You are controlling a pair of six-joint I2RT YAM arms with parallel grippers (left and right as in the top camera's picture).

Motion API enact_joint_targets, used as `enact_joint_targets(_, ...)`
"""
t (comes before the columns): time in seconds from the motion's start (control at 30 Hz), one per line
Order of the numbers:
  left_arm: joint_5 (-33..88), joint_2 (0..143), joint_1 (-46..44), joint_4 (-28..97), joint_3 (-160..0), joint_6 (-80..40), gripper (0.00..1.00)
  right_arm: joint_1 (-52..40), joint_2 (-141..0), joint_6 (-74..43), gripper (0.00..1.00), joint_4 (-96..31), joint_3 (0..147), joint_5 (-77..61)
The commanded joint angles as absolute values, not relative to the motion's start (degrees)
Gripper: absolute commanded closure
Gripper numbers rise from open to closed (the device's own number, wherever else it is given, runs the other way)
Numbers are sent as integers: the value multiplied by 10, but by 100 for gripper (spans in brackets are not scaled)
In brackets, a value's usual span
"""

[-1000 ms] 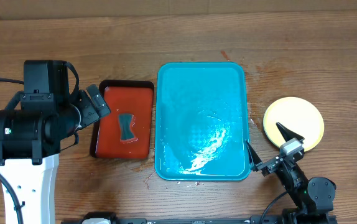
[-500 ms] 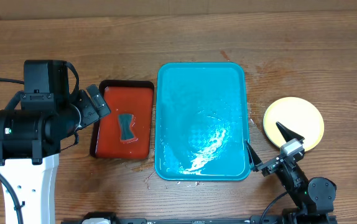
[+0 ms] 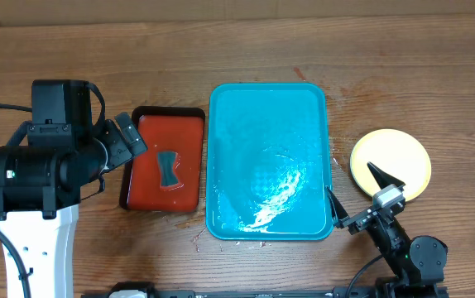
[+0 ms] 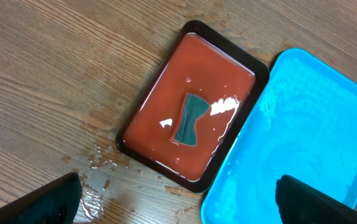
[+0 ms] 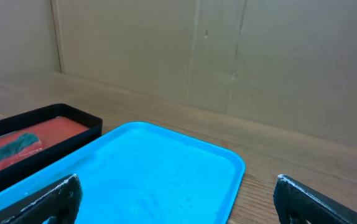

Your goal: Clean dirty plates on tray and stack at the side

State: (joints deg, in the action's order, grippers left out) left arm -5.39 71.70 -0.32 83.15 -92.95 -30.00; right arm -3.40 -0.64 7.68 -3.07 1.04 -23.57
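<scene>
On the brown wood-grain tabletop (image 3: 246,50), the turquoise tray (image 3: 254,124) lies in the middle. It holds no plates, only a wet sheen across its floor. Just left of it, almost touching, sits the smaller red tray (image 3: 151,178) with a black rim, which seems to hold shallow liquid. The plates (image 3: 395,153) rest on the bare wood to the right of the turquoise tray, clear of its rim. They form a single pale yellow disc from above, so the number stacked cannot be told.

The left gripper (image 4: 177,186) hangs above the red tray's near edge with its fingers spread wide and nothing between them. The right gripper (image 3: 349,179) hangs between the turquoise tray's lower right corner and the plates. It is also splayed and empty, with one finger lying across the plate's lower edge in the overhead view. A dark green sponge (image 3: 168,168) lies in the red tray. Small droplets (image 4: 97,163) bead on the wood by its corner.

The job looks finished or nearly so. The right arm's withdrawal probably carries little risk, since its fingers are well above the stack and the tray's rim. Wet plates would likely shift easily.

Compared with the overhead views from a second and half a second ago, nothing has moved, neither the arms nor the objects.
</scene>
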Motion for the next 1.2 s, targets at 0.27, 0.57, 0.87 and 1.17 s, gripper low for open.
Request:
enact_joint_targets(0.27, -75, 647, -4, 819, -899, -297, 0, -32, -2, 75, 0, -29, 4, -236)
enact_joint_targets(0.57, 66, 453, -4, 405, -618, -121, 0, -32, -2, 75, 0, -29, 4, -236)
enact_joint_targets(0.87, 88, 225, -2, 244, -370, -65, 0, -32, -2, 75, 0, -29, 4, -236)
enact_joint_targets(1.17, 84, 31, 6, 177, -209, -47, 0, -32, -2, 75, 0, -29, 4, -236)
